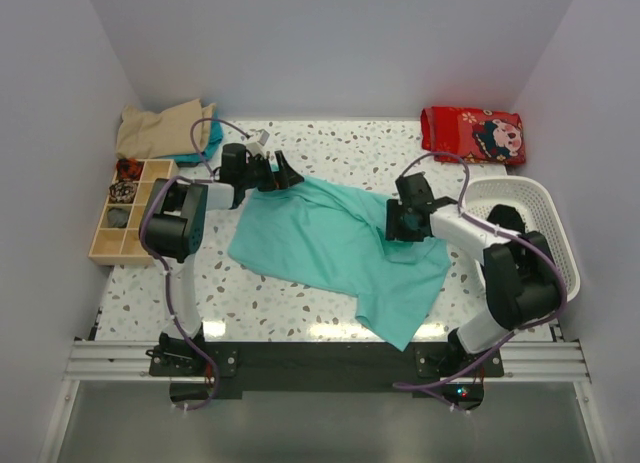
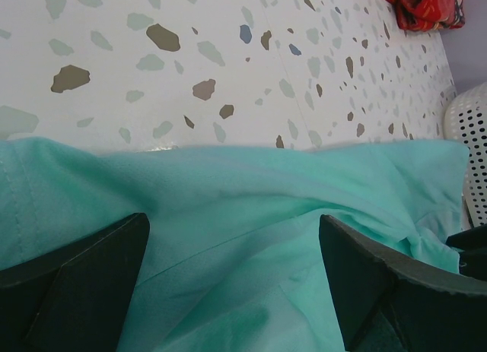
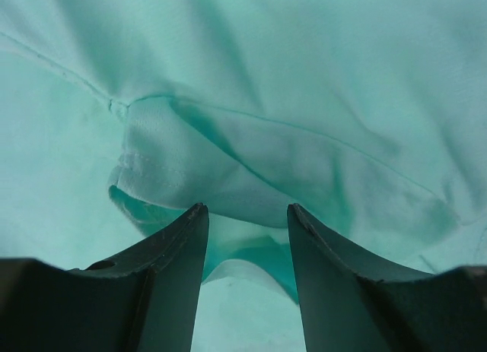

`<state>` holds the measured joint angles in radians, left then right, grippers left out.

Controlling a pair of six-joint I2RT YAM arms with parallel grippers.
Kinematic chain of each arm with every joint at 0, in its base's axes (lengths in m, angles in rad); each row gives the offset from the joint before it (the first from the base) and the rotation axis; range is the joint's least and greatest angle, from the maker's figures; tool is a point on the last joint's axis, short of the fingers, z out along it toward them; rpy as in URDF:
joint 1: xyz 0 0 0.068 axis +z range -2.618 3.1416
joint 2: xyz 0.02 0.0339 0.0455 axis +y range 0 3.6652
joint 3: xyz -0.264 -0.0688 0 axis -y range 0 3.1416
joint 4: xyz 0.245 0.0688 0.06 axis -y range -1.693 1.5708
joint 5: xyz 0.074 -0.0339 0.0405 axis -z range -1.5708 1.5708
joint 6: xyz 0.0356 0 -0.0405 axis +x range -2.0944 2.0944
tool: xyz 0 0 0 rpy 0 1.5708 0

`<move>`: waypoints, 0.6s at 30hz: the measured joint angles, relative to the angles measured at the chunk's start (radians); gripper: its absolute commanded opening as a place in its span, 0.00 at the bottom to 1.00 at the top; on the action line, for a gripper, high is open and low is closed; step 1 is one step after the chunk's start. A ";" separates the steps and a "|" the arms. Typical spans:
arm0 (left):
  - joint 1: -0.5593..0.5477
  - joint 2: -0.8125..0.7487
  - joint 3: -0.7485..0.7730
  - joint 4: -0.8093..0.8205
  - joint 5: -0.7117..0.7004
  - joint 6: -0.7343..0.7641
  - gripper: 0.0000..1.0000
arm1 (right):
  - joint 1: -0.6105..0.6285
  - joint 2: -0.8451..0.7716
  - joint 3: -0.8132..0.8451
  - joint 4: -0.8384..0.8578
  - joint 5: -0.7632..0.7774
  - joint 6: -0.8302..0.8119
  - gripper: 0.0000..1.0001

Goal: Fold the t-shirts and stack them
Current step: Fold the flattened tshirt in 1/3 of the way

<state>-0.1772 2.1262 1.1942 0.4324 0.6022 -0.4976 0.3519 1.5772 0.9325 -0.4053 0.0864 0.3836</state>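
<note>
A teal-green t-shirt (image 1: 330, 248) lies spread and rumpled across the middle of the table. My left gripper (image 1: 283, 173) hovers over its far left corner, open wide, and in the left wrist view the fingers (image 2: 84, 283) stand apart over smooth teal cloth (image 2: 266, 215). My right gripper (image 1: 400, 223) is low over the shirt's right side. In the right wrist view it (image 3: 245, 209) is open, its jaws straddling a raised fold by a hemmed sleeve edge (image 3: 152, 173). A tan t-shirt (image 1: 160, 128) lies folded on a blue one at the far left corner.
A wooden compartment box (image 1: 128, 208) with small items stands at the left edge. A white laundry basket (image 1: 530, 223) sits at the right, behind my right arm. A red patterned cloth (image 1: 472, 133) lies at the far right corner.
</note>
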 measured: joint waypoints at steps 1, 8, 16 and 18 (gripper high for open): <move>0.000 0.001 0.000 0.001 0.001 0.000 1.00 | 0.006 0.000 -0.004 0.000 -0.006 0.002 0.50; 0.000 0.002 0.000 0.004 0.005 0.000 1.00 | 0.071 0.005 -0.031 0.002 -0.061 0.031 0.47; 0.000 0.002 0.000 0.004 0.005 0.000 1.00 | 0.141 -0.047 -0.057 -0.010 -0.057 0.068 0.52; 0.000 0.003 0.000 0.004 0.005 0.000 1.00 | 0.139 -0.085 -0.040 -0.032 -0.029 0.066 0.53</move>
<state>-0.1772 2.1288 1.1946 0.4366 0.6075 -0.4973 0.4911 1.4925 0.8925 -0.4377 0.0574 0.4496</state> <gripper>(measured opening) 0.997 0.512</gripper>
